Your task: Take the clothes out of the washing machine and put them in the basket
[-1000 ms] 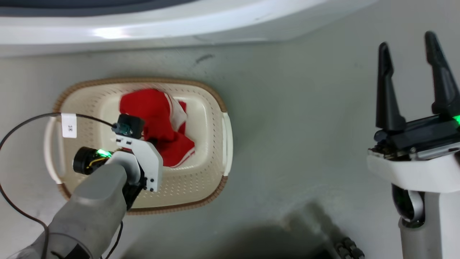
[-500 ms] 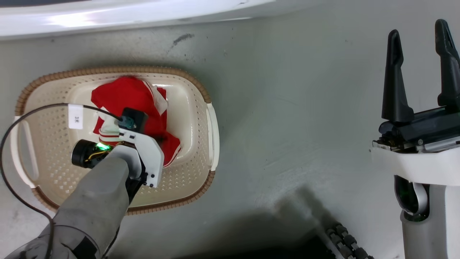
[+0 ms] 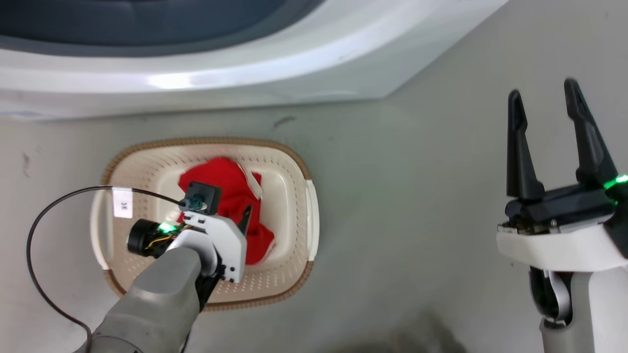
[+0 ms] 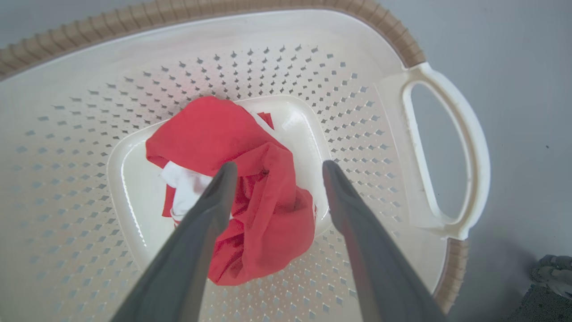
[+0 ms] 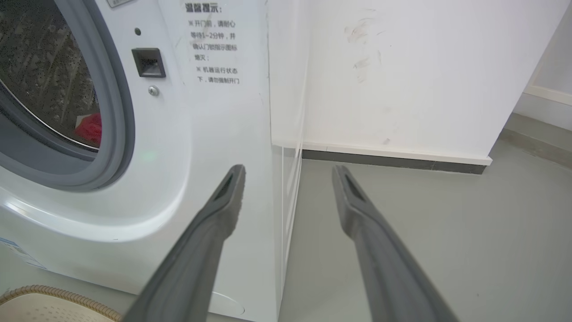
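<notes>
My left gripper [image 4: 279, 166] hangs over the basket [image 4: 393, 31], fingers apart and clamped on nothing. Below them, apart from both tips, a red garment [image 4: 268, 214] with a bit of white showing lies crumpled on the basket's floor, well inside the walls. I judge that one piece is delivered. The basket stands on the grey floor [image 3: 417, 220] just in front of the washing machine [image 3: 245, 73]. Its right handle [image 4: 473, 147] and brown rim are near my fingers, but the way straight up looks open, so lifting out should catch nothing.

My right gripper [image 3: 542, 90] is held off to the right over bare floor, fingers spread and empty, pointing towards the machine's front right corner. Farther on, through the grey door seal [image 5: 118, 112], a scrap of red [image 5: 89, 127] lies low in the steel drum [image 5: 35, 67]. I take it for the second garment, so about half the job is left: reach in, grip it and carry it to the basket. The seal's lip is the edge to mind going in and coming out. To the right of the machine, open floor runs to the white wall [image 5: 402, 67], which gives me room to swing.
</notes>
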